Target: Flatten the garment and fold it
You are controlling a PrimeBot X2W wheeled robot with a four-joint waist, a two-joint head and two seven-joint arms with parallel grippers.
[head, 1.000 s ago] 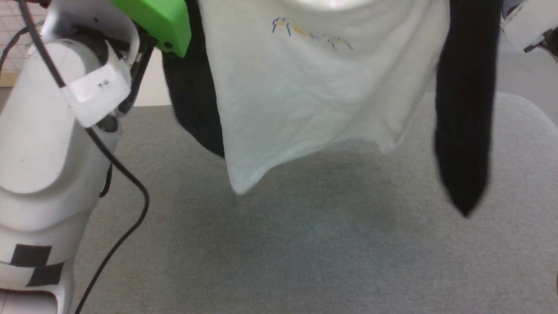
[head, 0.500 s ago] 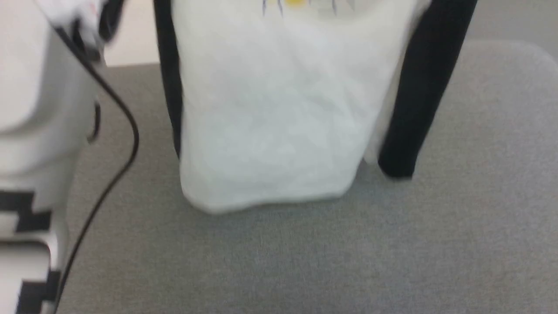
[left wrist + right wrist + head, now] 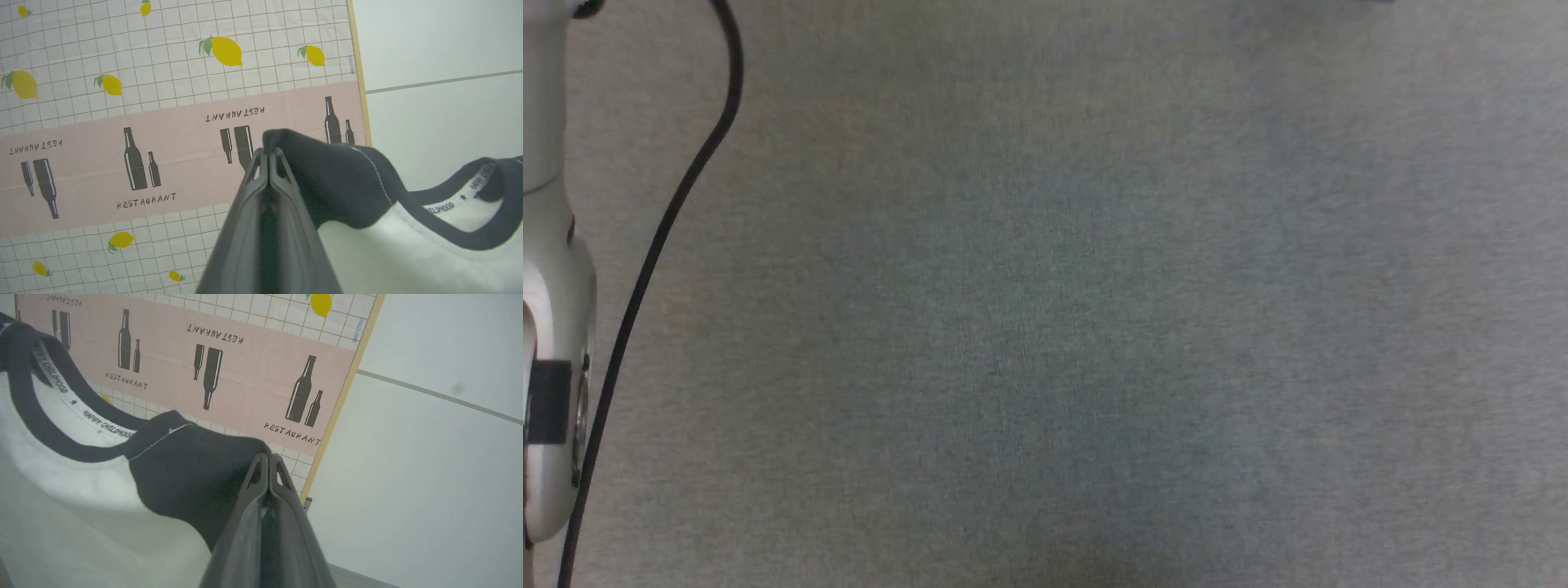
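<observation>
With the left claw (image 3: 268, 152) and right claw (image 3: 269, 456) each clamped on a black shoulder of the garment (image 3: 408, 253), hung aloft between them, lower both level and taut so it spreads flat on the grey desk (image 3: 1045, 327).

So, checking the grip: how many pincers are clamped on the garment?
2. The left pincer is shut on one black shoulder of the garment; the right pincer on the other.

Light: soft, even | Head view: grey surface (image 3: 1094, 327) dim, grainy | Wrist views: bright; fingers (image 3: 247, 228) soft-focus (nearest the lens)
</observation>
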